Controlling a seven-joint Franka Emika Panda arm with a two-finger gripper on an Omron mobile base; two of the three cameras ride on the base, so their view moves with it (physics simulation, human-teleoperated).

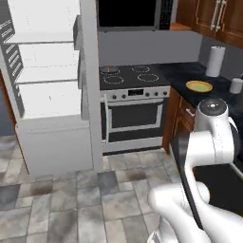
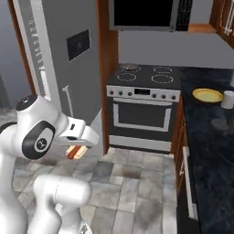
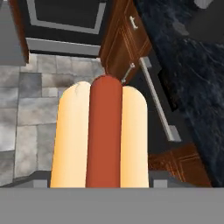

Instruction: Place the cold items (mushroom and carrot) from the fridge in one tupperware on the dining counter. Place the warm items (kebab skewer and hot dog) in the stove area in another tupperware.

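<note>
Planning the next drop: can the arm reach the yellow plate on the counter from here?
Probably not directly. The end effector hangs low over the floor, shut on the hot dog; the plate sits far back on the counter, beside the stove.

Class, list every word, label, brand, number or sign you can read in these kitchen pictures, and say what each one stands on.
"2" (likely): a small white figure on the round dark cap of the robot arm's joint; small, so not certain.
Stove control panel: a dark display strip between the knobs, with no text that can be read.
Fridge door panel: dark and blank.
Hot dog, yellow plate: no lettering.
</note>
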